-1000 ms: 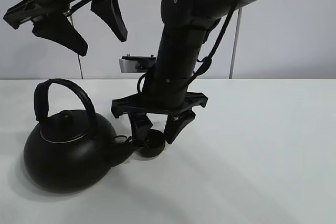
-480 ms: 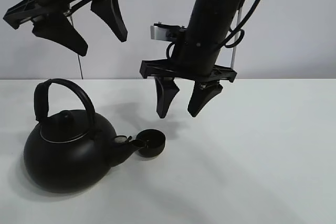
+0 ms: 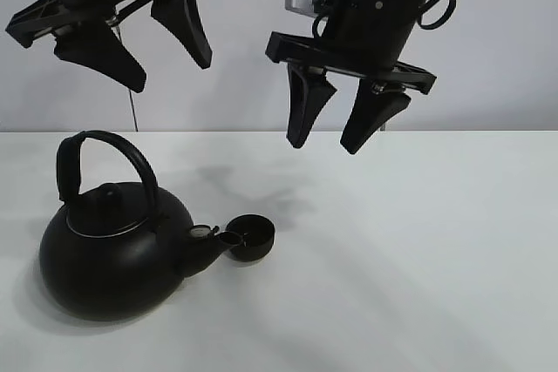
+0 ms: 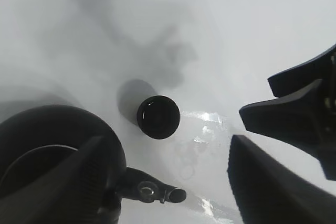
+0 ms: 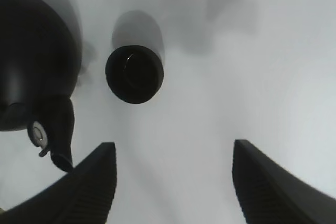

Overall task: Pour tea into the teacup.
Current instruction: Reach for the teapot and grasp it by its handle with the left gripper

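Observation:
The small matte-black teacup (image 3: 251, 237) stands upright on the white table (image 3: 418, 250), just in front of the spout of the big round black kettle (image 3: 113, 246). It also shows in the left wrist view (image 4: 158, 117) and the right wrist view (image 5: 134, 73). The kettle shows in the left wrist view (image 4: 47, 156) and the right wrist view (image 5: 34, 56). My right gripper (image 3: 324, 147) hangs open and empty high above the table, to the right of the cup. My left gripper (image 3: 170, 80) is open and empty, high above the kettle.
The white table runs back to a pale wall. A thin pole (image 3: 391, 76) stands behind the right arm. Shadows of the arms lie on the table behind the cup.
My right gripper has let go of the teacup, risen straight off it and drawn up and to the right. The cup stays by the kettle's spout. The left arm has not moved.

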`<state>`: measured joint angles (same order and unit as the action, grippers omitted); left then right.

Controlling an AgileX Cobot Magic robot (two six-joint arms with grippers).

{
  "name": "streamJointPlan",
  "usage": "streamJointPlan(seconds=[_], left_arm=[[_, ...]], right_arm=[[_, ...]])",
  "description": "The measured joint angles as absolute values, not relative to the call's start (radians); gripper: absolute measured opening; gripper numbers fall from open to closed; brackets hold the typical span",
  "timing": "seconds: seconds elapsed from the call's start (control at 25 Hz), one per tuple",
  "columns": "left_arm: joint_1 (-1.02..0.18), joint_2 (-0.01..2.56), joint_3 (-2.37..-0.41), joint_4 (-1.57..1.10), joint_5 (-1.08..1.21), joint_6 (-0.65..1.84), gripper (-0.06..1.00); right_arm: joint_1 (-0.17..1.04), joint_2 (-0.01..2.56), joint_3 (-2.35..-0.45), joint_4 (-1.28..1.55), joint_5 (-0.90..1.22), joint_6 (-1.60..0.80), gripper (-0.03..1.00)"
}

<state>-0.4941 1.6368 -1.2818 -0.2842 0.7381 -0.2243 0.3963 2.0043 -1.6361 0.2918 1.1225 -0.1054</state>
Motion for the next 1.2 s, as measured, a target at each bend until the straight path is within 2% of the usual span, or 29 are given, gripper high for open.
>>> streamJointPlan(seconds=[0.64,1.2], left_arm=[[-0.494,1.637,-1.282,-0.284,0.73,-0.224,0.48],[-0.494,1.637,-1.282,-0.284,0.73,-0.224,0.48]], right_arm=[[0.315,1.785,-1.636,0.326,1.221,-0.136,0.44],[0.279,1.733,-1.636,0.25,1.234,-0.127,0.44]])
